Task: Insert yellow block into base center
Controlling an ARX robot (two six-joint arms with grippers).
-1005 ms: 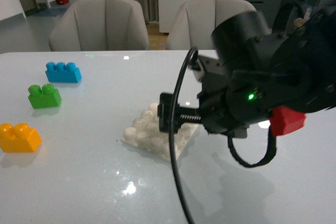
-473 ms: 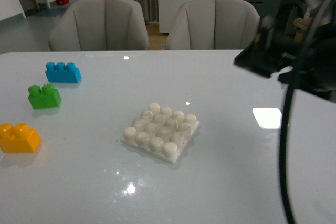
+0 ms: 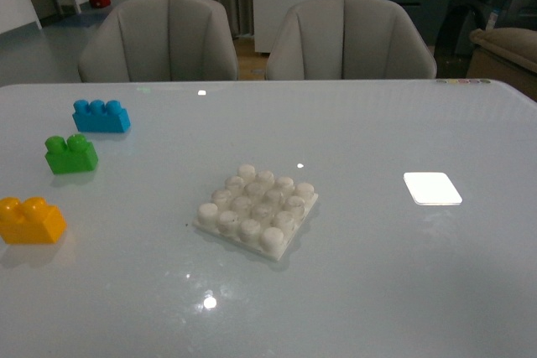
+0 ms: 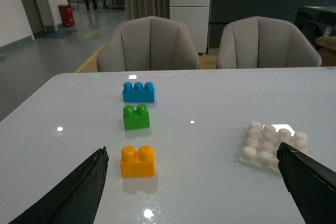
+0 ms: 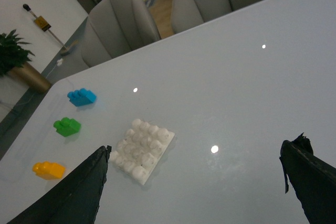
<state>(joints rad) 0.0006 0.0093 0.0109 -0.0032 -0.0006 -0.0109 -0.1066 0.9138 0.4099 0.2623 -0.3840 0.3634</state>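
Now | glossy white surface [image 3: 377, 123], two grey padded chairs [image 3: 159, 35] at 12 o'clock | small yellow-orange plastic brick [image 3: 30, 220] at 9 o'clock of square off-white studded plate [image 3: 256, 211], well apart | left pincer [image 4: 191, 150], right pincer [image 5: 195, 148] both spread

Three views, one desk [image 3: 377, 291]
Front and left wrist face the chairs [image 3: 159, 39]; right wrist looks down; all share the base [image 3: 258, 211]
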